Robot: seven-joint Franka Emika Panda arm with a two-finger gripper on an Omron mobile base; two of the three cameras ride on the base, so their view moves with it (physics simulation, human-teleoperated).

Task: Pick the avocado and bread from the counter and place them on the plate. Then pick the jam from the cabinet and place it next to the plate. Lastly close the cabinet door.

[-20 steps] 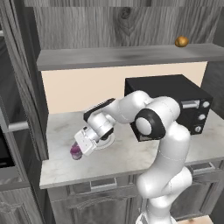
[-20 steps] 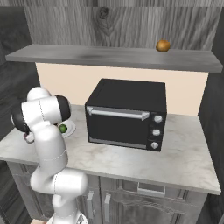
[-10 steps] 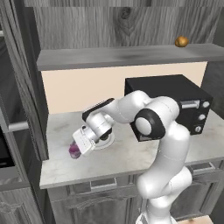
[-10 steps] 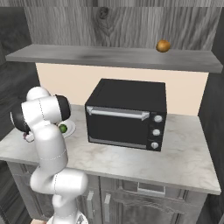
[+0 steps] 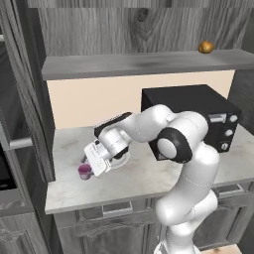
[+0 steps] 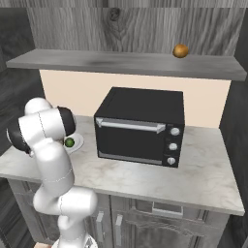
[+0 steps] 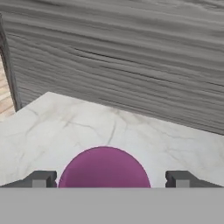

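Jaws now spread wide, wider than half a second ago, with a clear gap on the right side of the small squat magenta-pink jam jar between the dark fingertips in the hand view. No grip left on the jar, then: released, by the look of it. Seen from the left base camera, jar resting on the light grey-white marbled counter, just under the open two-finger gripper, near the counter's left end. Just beside it, partly hidden behind the white wrist, the round white plate; from the right base camera, a small glossy green avocado on that plate. Bread not made out. Judging by this, jam placed next to the plate and that step as good as finished. Remaining: backing the hand off without knocking the jar, then closing the dark grey wood-grain cabinet. Orange-brown round fruit on the shelf, not part of the job.
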